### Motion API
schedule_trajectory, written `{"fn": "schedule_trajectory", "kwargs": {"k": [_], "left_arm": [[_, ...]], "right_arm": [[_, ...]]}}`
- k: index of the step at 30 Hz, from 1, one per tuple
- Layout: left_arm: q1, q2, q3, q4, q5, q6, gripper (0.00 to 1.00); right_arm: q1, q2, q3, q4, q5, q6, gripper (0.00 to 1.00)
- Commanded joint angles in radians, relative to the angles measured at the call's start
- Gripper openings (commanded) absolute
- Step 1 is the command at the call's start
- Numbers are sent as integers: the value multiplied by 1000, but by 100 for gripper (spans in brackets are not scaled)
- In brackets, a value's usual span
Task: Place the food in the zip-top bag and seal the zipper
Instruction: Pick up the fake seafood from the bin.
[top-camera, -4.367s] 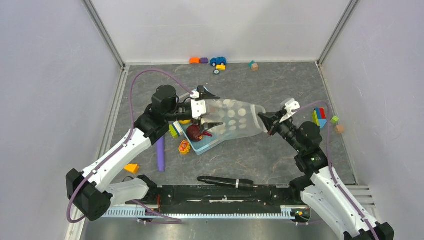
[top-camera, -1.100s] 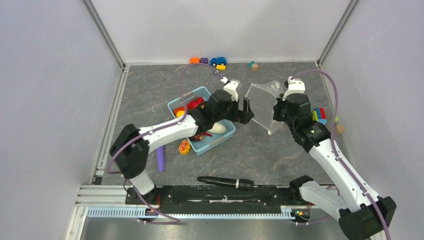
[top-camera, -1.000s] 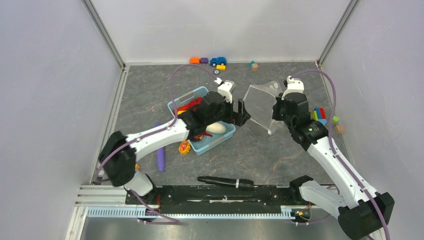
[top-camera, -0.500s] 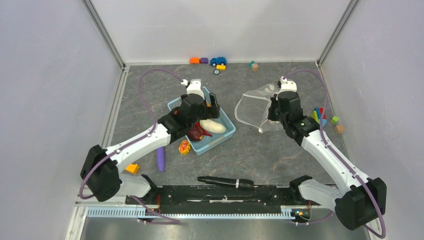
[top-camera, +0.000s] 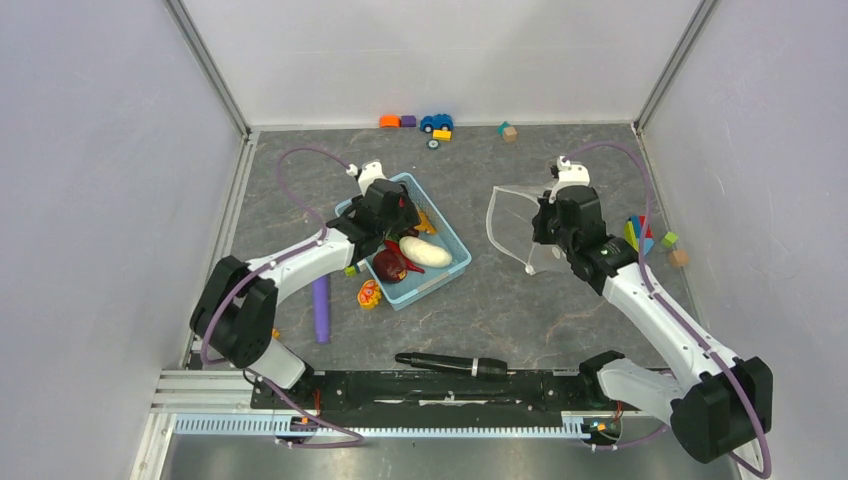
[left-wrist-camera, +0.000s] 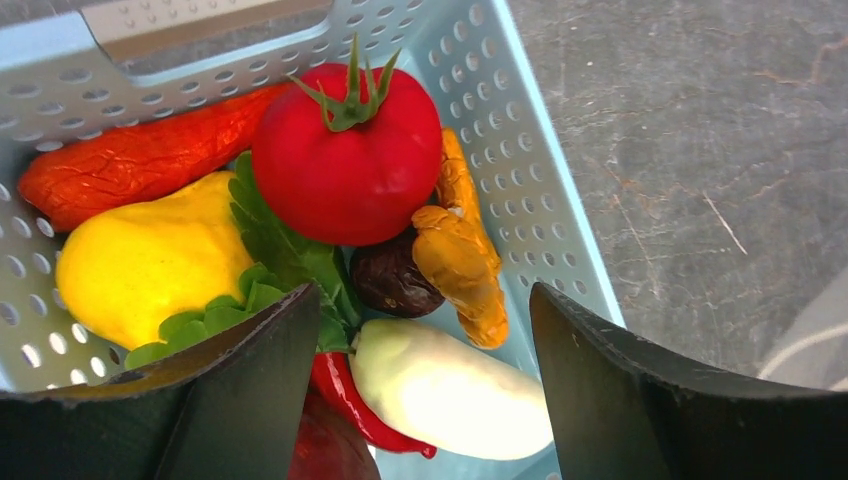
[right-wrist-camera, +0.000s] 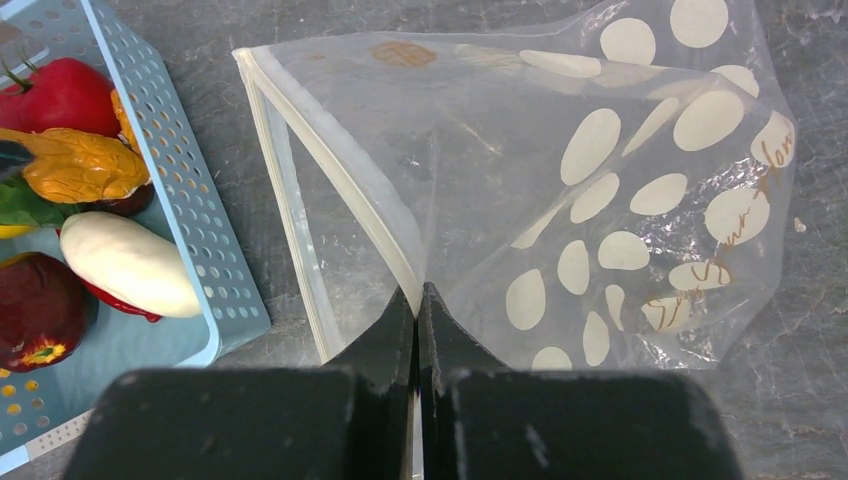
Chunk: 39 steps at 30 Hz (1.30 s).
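Zip-top bag (right-wrist-camera: 560, 180) held up above counter (top-camera: 480, 310) right of basket (right-wrist-camera: 185, 190), mouth facing left toward it, long axis L-R, R hand (right-wrist-camera: 420, 300) clamped on mouth edge, L hand (left-wrist-camera: 420, 305) apart above food (left-wrist-camera: 345, 150) in basket

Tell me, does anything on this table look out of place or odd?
One small red-and-yellow toy piece lies on the table just outside the blue basket, while the food sits inside it. What looks like a loose wheel lies beside the toy car at the far wall.
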Motion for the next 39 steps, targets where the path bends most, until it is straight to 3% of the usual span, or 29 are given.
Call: {"fn": "schedule_trajectory", "kwargs": {"k": [1, 5, 8, 11, 20, 29, 34, 39], "left_arm": [[11, 61, 33, 65, -35, -126, 80], [15, 103, 48, 87, -41, -166, 74], [17, 119, 53, 87, -53, -208, 62], [17, 125, 48, 121, -53, -216, 57], [14, 95, 42, 96, -20, -221, 18], [13, -113, -26, -13, 16, -168, 17], [14, -248, -75, -56, 60, -106, 2], [14, -382, -133, -55, 130, -46, 2]], "right_arm": [[-5, -46, -7, 58, -34, -29, 0], [-4, -80, -23, 73, -7, -40, 0], [-4, -95, -23, 75, -44, -48, 0], [-5, -114, -39, 98, -54, -62, 0], [-4, -114, -47, 108, -108, -68, 0], [-5, -97, -44, 106, -143, -83, 0], [-4, -99, -46, 103, -118, -90, 0], [-4, -113, -44, 104, -124, -94, 0]]}}
